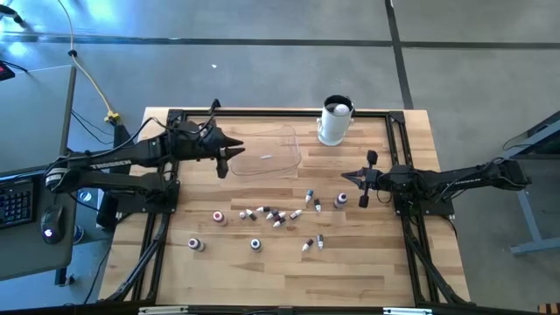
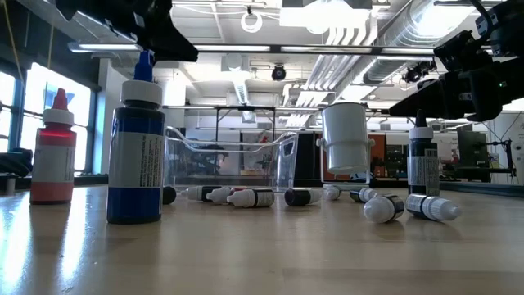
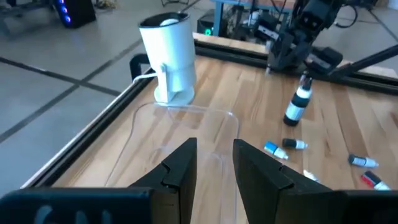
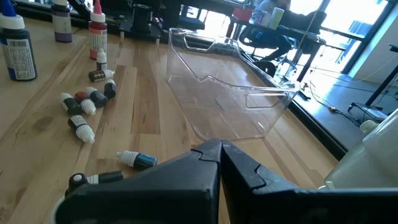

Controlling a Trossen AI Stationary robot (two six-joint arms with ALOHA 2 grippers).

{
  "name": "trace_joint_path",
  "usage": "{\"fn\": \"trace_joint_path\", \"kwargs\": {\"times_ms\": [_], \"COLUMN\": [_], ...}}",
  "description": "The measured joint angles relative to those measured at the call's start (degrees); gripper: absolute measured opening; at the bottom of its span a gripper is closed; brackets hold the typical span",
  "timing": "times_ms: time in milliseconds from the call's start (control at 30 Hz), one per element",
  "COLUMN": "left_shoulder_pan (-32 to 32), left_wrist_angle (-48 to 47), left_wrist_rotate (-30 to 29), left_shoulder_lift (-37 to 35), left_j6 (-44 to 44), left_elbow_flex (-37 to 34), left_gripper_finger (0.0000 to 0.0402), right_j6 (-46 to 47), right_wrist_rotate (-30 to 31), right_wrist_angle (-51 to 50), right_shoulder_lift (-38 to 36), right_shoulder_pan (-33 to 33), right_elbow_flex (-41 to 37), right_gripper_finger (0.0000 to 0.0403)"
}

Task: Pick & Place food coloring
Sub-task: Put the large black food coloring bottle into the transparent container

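1. The tiny white-capped food coloring bottles [image 1: 276,216] with red, blue and dark bodies lie scattered mid-table, in front of the clear plastic bin [image 1: 267,150]
2. The low view shows a tall blue bottle [image 2: 136,146] and a red one [image 2: 53,150] standing upright
3. The left gripper [image 3: 213,163] hangs over the bin, jaws spread, holding nothing
4. The right gripper [image 4: 219,151] waits beside the bottles, jaws pressed together
5. A white cylindrical container [image 1: 335,121] stands beyond the bin
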Motion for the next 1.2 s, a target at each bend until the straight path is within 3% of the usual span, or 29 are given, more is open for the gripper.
{"fn": "trace_joint_path", "kwargs": {"times_ms": [1200], "left_shoulder_pan": [0.0], "left_wrist_angle": [1.6], "left_wrist_rotate": [1.1], "left_shoulder_lift": [-1.0], "left_j6": [0.2], "left_elbow_flex": [0.0], "left_gripper_finger": [0.0104], "right_j6": [0.0], "right_wrist_rotate": [0.0], "right_wrist_angle": [0.0], "right_shoulder_lift": [0.0], "right_shoulder_pan": [0.0], "right_elbow_flex": [0.0], "right_gripper_finger": [0.0002]}}
